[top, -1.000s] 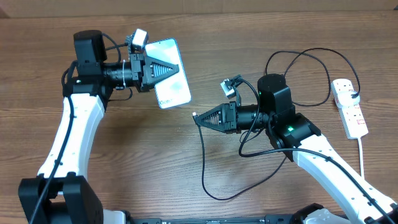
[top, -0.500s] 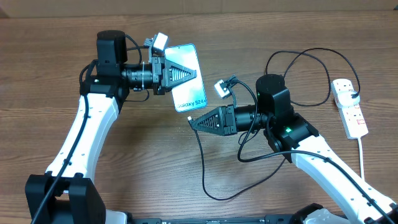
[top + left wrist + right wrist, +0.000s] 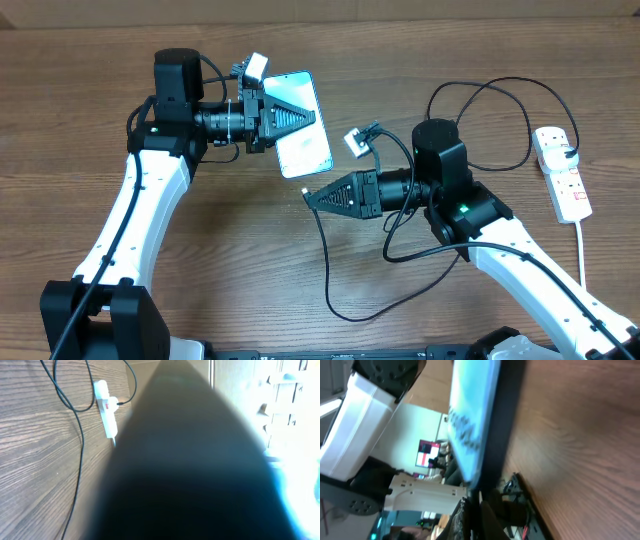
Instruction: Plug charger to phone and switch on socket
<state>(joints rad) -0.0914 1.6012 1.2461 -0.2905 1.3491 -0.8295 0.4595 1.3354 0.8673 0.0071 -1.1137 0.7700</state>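
Overhead | phone (image 3: 308,152) 1 | charger (image 3: 326,262) 1 | socket (image 3: 562,172) 1 | table (image 3: 240,275) 1

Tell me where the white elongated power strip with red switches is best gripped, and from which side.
Probably across its narrow width near the middle, coming from above. The white power strip lies flat on the wooden table, both long sides free; a white plug sits toward one end and the white cord leaves the other.

No text can be read with certainty. On the light blue screen of the phone (image 3: 470,405) a line of lettering is seen in the right wrist view, but it is blurred and cannot be made out.
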